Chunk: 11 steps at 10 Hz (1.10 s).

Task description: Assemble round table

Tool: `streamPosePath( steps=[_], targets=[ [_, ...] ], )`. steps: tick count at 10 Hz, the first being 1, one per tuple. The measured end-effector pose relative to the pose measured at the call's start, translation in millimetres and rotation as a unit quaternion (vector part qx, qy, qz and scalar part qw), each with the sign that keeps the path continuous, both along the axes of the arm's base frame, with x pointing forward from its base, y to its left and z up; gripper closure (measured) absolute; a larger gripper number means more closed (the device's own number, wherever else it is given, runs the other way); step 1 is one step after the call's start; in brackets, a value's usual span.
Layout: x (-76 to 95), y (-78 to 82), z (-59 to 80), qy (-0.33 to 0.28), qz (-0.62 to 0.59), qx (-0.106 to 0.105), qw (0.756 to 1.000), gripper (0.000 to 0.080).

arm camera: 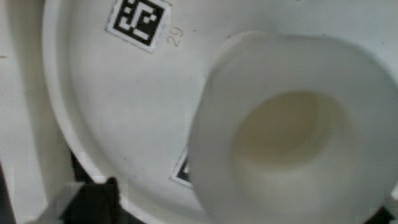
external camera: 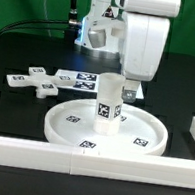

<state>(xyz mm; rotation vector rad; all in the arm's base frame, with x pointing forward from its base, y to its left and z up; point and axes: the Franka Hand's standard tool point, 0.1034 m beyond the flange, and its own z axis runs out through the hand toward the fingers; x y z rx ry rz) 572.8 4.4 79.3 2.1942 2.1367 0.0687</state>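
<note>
Mid leg-fitting step, by the look of it: leg (external camera: 106, 107) upright at centre of disc (external camera: 152, 126). Tool (external camera: 125, 88) close at the leg top's two o'clock; spread, nothing clearly held. Foot (external camera: 35, 80) flat on the surface (external camera: 171, 96), at the disc's ten o'clock, well apart. Next, likely: lower onto the leg top, then close on it.

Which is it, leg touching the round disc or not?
Touching. The exterior view shows the leg standing upright, its base on the middle of the disc.
</note>
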Motion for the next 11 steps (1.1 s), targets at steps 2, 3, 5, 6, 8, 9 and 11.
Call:
streamPosePath(
  steps=[2,3,5,6,8,9,11],
  targets=[
    [-0.4,-0.4,0.3,-0.001,-0.016,0.001,1.000,0.0168],
    [0.5,-4.2,1.5,-0.001,-0.016,0.001,1.000,0.0153],
    [1.9,-14.0,1.0,-0.001,-0.022,0.000,1.000,0.0150],
    [1.3,-17.5,-0.1,0.000,-0.025,0.000,1.000,0.0150],
    [0.3,-19.6,-1.4,0.001,-0.028,0.000,1.000,0.0150],
    [-0.7,-19.3,-3.0,0.002,-0.027,0.000,1.000,0.0150],
    [-2.0,-19.8,-5.9,0.005,-0.028,0.000,1.000,0.0150]
  ],
)
